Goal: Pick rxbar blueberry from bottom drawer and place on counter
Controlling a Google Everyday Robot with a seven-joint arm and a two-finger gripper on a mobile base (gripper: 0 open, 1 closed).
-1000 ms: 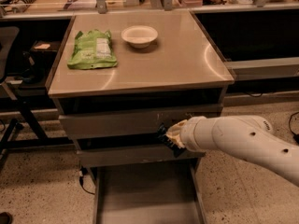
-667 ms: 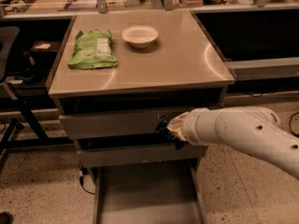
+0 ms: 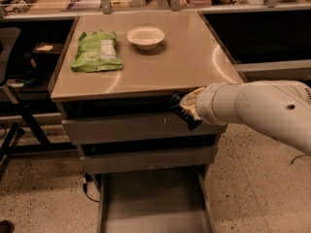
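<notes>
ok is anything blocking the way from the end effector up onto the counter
Nothing visible does: the end effector hangs by the counter, just under its front edge; the green bag and bowl lie farther back.

The gripper (image 3: 181,111) hung at the front edge of the surface (image 3: 189,62), green bag (image 3: 96,51) and white bowl (image 3: 146,36) crowded its back left, right half lay bare, bottom drawer (image 3: 150,203) stood open below, white arm (image 3: 257,113) barred the right side
</notes>
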